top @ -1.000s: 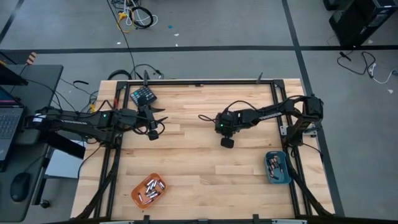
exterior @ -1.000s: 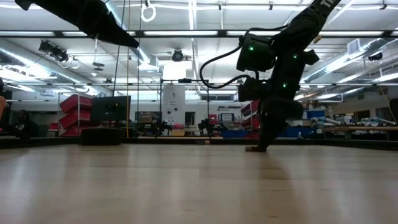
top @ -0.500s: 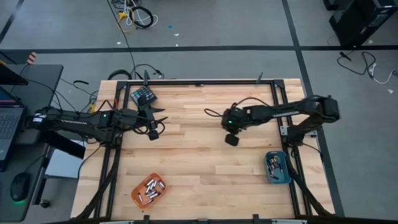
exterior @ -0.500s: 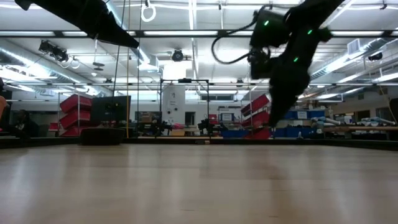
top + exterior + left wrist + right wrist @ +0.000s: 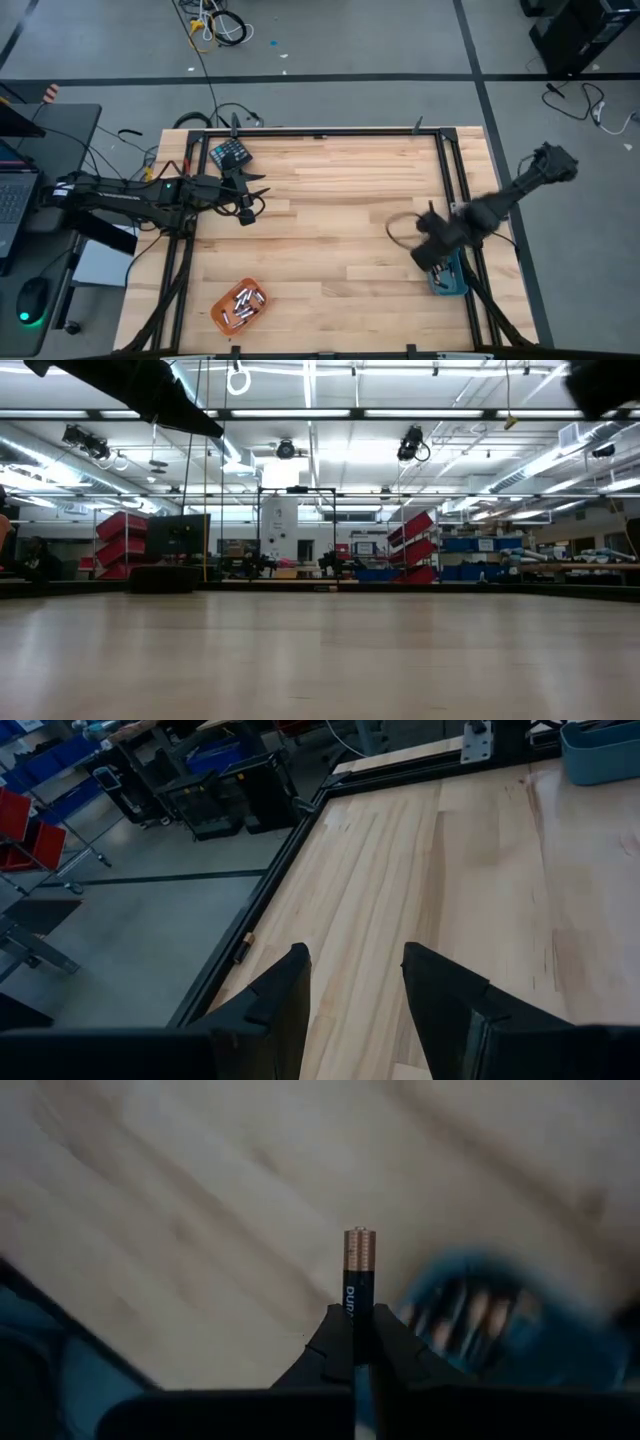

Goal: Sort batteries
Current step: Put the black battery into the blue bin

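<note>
The right gripper [image 5: 358,1342] is clenched on a slim black battery with a copper-coloured top [image 5: 359,1275], which stands straight up out of the two dark fingertips [image 5: 335,1342]. In the high view this right gripper [image 5: 432,256] hangs over the front right part of the pale wooden table [image 5: 330,200], at the edge of a small blue rectangular tray [image 5: 452,281] that lies by the table's right rail. In the right wrist view the blue tray [image 5: 490,1305] shows blurred beyond the held cell, with several more batteries lying in it.

Well apart, near the front left of the table, an orange rectangular tray [image 5: 239,305] holds a heap of small silvery and dark batteries [image 5: 241,303].

The left gripper [image 5: 246,208] waits over the back left area of the table, its two dark fingers [image 5: 270,1010] parted with nothing between them and bare wood beneath. Just behind it, near the back left corner, lies a dark teal keypad-like block [image 5: 229,154].

In the low view a dark stretch of the left arm [image 5: 150,390] crosses the upper left.
</note>
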Motion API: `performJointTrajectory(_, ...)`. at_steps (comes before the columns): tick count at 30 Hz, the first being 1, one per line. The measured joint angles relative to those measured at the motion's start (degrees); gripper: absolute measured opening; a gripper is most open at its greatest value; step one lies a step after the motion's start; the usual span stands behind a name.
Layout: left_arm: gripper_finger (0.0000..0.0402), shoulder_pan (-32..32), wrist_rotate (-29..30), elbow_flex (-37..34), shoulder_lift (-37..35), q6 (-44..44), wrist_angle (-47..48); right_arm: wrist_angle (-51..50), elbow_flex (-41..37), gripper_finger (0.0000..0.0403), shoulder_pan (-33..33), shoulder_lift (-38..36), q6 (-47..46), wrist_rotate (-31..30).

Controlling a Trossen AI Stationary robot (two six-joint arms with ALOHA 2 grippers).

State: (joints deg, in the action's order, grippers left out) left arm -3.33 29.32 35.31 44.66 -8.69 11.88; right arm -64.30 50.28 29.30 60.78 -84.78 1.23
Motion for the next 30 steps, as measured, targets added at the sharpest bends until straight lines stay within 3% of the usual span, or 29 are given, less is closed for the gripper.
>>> performJointTrajectory(4,0.0158,0.00,0.00,0.00,0.00,0.00,0.00,-0.11,0.00,0.0002,10.35,1.98,-15.93,2.63)
performJointTrajectory(8,0.0158,0.00,0.00,0.00,0.00,-0.01,-0.02,-1.26,0.00,0.0005,16.12,4.05,-27.90,6.61)
performJointTrajectory(16,0.0158,0.00,0.00,0.00,0.00,-0.02,-0.15,-1.12,0.02,0.0100,18.31,5.24,-33.10,5.87)
performJointTrajectory(21,0.0158,0.00,0.00,0.00,-0.02,0.15,-0.07,-1.97,0.07,0.0112,16.74,5.15,-32.05,-2.24)
performJointTrajectory(26,0.0158,0.00,0.00,0.00,0.00,-0.42,-0.49,5.75,0.09,0.0094,9.35,5.24,-16.98,-28.25)
performJointTrajectory(30,0.0158,0.00,-0.01,0.00,-0.01,-2.47,-1.55,13.01,0.09,0.0069,-3.23,5.50,-0.32,-31.61)
